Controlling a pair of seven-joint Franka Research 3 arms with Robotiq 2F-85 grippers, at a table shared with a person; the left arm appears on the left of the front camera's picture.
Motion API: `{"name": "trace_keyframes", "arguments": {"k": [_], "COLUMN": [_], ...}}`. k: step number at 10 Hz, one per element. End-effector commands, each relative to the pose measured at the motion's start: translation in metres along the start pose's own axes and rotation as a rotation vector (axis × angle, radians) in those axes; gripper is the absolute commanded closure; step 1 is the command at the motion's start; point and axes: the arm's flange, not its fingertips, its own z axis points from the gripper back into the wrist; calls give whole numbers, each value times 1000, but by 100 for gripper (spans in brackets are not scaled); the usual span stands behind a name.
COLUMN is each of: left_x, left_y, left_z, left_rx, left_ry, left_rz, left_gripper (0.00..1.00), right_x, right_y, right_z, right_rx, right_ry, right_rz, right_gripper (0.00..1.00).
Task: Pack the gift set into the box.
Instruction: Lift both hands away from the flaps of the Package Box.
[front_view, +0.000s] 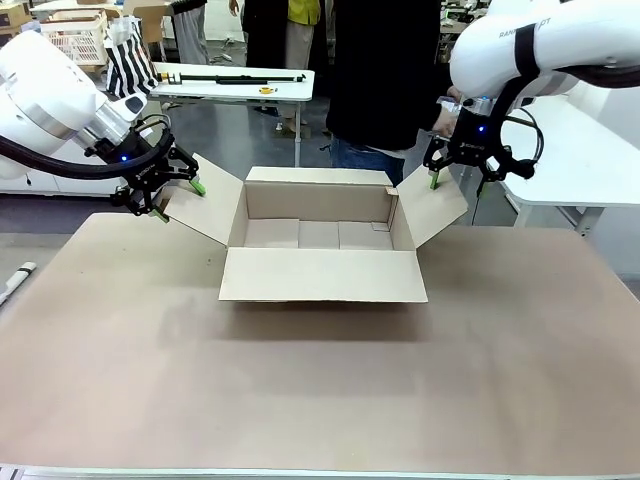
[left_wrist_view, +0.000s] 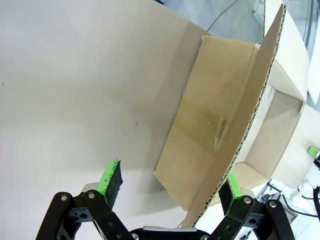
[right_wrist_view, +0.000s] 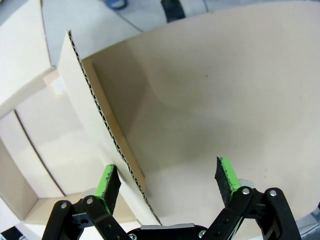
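Four flaps folded out on cardboard box (front_view: 320, 275), upright at middle of table's far edge, long side toward the robot. Near flap out toward the robot, far flap tipped back, side flaps angled up and out. Inside: bare cardboard floor, panel seams visible.

At outer edge of left flap (front_view: 212, 200): left gripper (front_view: 182, 200), fingers spread wide, straddling the flap edge. Left wrist view of the same left gripper (left_wrist_view: 167, 180): corrugated edge of left flap (left_wrist_view: 215, 100) running up between the green pads, close against one pad (left_wrist_view: 226, 186), well apart from the other (left_wrist_view: 110, 172). Not clamped.

Mirrored at outer edge of right flap (front_view: 432, 210): right gripper (front_view: 457, 182), also spread. Right wrist view of right gripper (right_wrist_view: 167, 175): right flap (right_wrist_view: 107, 107) edge just beside one pad (right_wrist_view: 109, 180), wide gap to the other (right_wrist_view: 226, 172). Pad-to-cardboard contact: possibly touching, can't confirm from this angle.

Far side, behind the box: person (front_view: 375, 80) standing, dark top, jeans. Person's hand (front_view: 447, 108) close to the right arm, maybe holding something, too small to tell.
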Motion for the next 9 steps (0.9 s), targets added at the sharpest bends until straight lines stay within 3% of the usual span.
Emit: {"name": "trace_keyframes", "arguments": {"k": [1,9], "left_x": [-2,-2], "left_y": [0,0], "left_z": [2,2], "left_rx": [2,2], "left_ry": [3,3], "left_rz": [3,3], "left_gripper": [0,0], "right_x": [0,0], "right_y": [-1,-1], "right_z": [3,3], "right_rx": [-19,-19], "right_ry": [-17,-17], "right_rz": [-1,-1], "right_gripper": [0,0]}}
